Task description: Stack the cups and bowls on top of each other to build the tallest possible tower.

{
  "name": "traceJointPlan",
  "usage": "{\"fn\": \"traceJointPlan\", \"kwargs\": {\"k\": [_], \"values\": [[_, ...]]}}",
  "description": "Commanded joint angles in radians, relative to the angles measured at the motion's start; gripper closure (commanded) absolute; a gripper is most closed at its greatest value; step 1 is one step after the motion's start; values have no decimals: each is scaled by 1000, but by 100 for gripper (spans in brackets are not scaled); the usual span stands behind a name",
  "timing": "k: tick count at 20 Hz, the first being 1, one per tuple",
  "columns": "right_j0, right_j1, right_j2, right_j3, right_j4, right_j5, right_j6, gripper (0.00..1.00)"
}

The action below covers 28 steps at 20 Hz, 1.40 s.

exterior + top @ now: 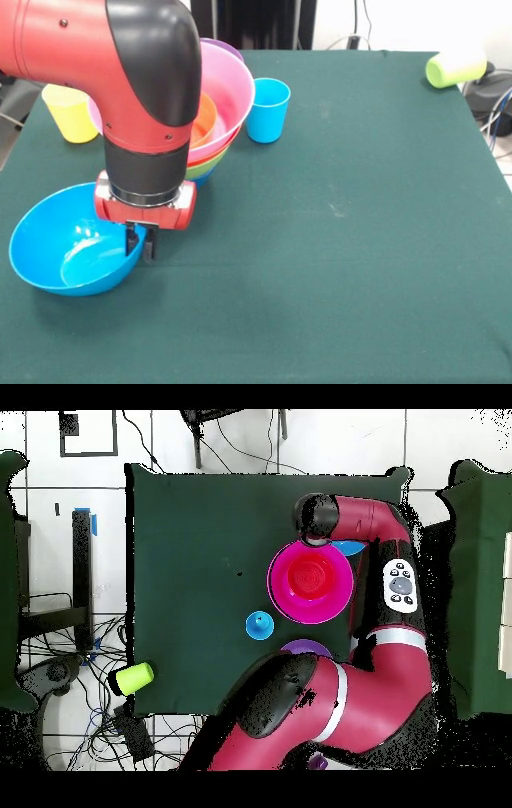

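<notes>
My gripper (140, 242) straddles the right rim of the large light blue bowl (68, 244) at the front left, one finger inside and one outside, shut on the rim. The bowl is at table level. Behind it stands the tower (212, 152): the large pink bowl (228, 88) on top with the small orange bowl (205, 116) inside, orange-red and lime green bowls beneath, and the dark blue bowl at the base. The purple bowl (226, 48) sits behind. The light blue cup (266, 110) stands to the tower's right, the yellow cup (70, 114) to its left. The lime green cup (454, 68) lies on its side.
The red and black arm (136, 88) covers part of the tower. In the overhead view the pink bowl (310, 584), light blue cup (259, 625), purple bowl (305, 649) and lime green cup (133, 677) show; the arm (385, 534) hides most of the light blue bowl (350, 547).
</notes>
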Motion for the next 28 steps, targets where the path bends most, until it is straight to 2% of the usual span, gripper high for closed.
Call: {"fn": "traceJointPlan", "kwargs": {"k": [1, 9, 15, 20, 28], "values": [[24, 40, 34, 6, -15, -7, -10, 100], [22, 29, 38, -5, -11, 24, -34, 100], [10, -7, 51, -14, -8, 71, -100, 100], [-5, 12, 76, -57, -13, 72, -159, 100], [-17, -36, 111, -80, -11, 118, -261, 100]]}}
